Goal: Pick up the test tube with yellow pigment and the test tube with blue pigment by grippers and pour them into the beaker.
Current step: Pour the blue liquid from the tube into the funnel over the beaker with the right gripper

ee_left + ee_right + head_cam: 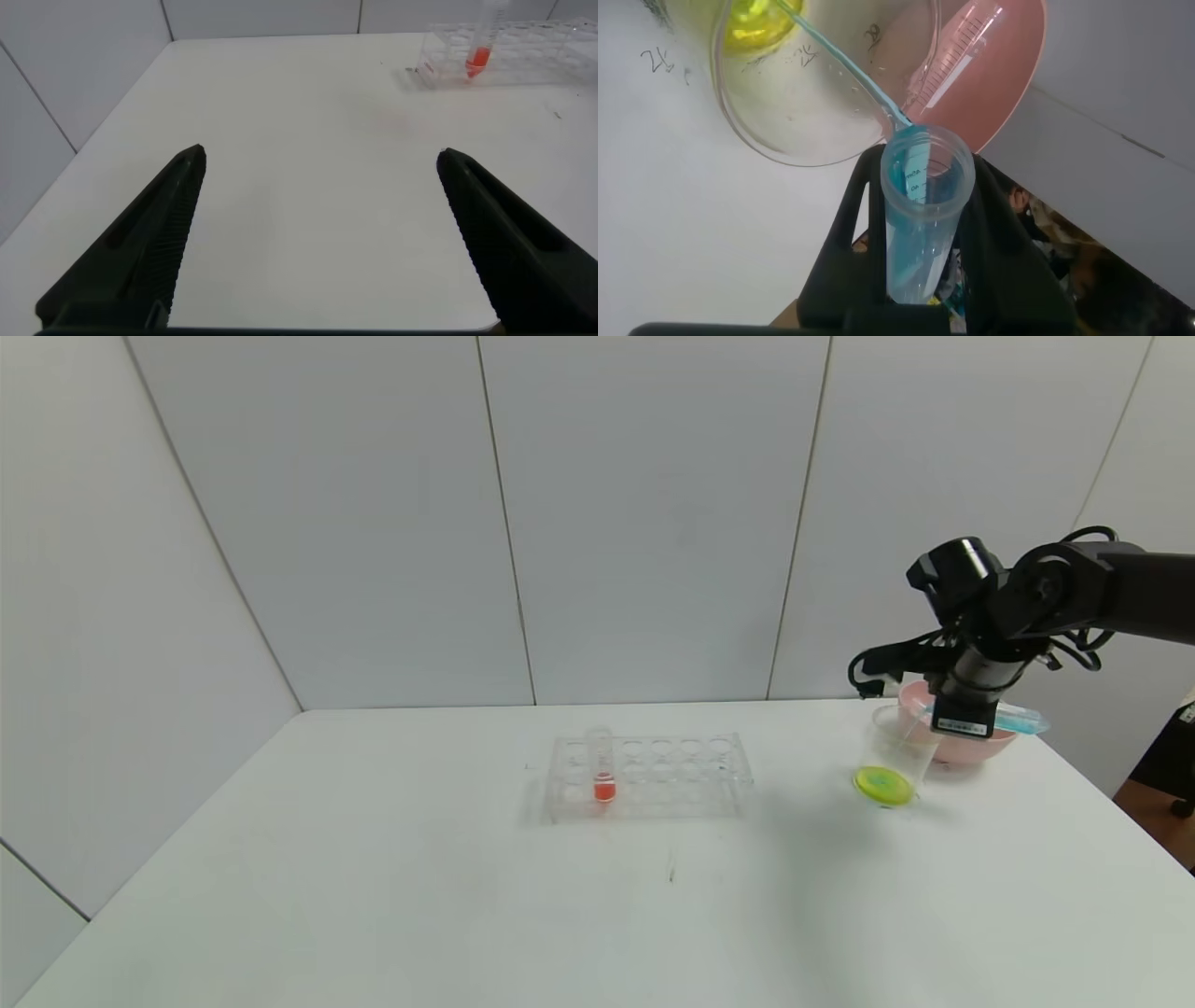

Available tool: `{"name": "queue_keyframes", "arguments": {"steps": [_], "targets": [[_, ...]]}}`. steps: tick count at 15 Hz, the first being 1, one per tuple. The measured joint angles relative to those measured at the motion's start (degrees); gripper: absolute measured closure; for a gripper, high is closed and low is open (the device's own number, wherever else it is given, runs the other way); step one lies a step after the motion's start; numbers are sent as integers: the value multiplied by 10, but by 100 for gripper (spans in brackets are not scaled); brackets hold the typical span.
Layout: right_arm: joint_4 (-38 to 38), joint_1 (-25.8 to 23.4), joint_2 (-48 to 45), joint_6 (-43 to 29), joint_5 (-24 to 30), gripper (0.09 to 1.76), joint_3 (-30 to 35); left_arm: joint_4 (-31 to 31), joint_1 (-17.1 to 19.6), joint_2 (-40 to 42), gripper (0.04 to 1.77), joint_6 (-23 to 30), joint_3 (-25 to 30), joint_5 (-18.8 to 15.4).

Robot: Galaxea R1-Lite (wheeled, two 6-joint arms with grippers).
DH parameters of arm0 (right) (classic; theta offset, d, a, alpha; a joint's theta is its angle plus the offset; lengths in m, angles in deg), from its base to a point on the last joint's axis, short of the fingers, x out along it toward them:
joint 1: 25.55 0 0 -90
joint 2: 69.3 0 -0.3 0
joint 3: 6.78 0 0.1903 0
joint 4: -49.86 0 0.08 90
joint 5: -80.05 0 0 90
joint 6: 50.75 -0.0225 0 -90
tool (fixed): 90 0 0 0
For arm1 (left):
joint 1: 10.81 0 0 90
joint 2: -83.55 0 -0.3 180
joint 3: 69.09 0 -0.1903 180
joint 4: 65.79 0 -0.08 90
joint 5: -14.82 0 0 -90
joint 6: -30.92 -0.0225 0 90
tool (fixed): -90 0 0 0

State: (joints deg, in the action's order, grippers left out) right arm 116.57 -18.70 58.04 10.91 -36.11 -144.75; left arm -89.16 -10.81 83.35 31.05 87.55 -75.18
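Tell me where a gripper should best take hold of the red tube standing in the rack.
Probably the bare upper part of the red tube, reached from straight above. It stands upright in the clear rack, whose walls enclose its lower half with the red liquid; only the top sticks out. The open left gripper is free, while the right gripper is busy pouring the blue tube into the beaker.

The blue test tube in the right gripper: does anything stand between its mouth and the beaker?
Nothing visible does. The right gripper holds the test tube with blue pigment tilted at the beaker rim, and a blue stream runs straight into it. The pink bowl is beside the beaker.
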Motion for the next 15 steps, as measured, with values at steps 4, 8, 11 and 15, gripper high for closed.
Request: {"name": "queue_keyframes", "arguments": {"steps": [4, 8, 11, 15], "targets": [[-3, 5, 4, 2, -15, 134, 0, 0, 0, 0, 5, 0, 0, 0], [-6, 7, 5, 7, -31, 134, 0, 0, 0, 0, 5, 0, 0, 0], [-8, 9, 5, 9, -38, 134, 0, 0, 0, 0, 5, 0, 0, 0], [-15, 11, 5, 15, -56, 134, 0, 0, 0, 0, 5, 0, 0, 0]]}}
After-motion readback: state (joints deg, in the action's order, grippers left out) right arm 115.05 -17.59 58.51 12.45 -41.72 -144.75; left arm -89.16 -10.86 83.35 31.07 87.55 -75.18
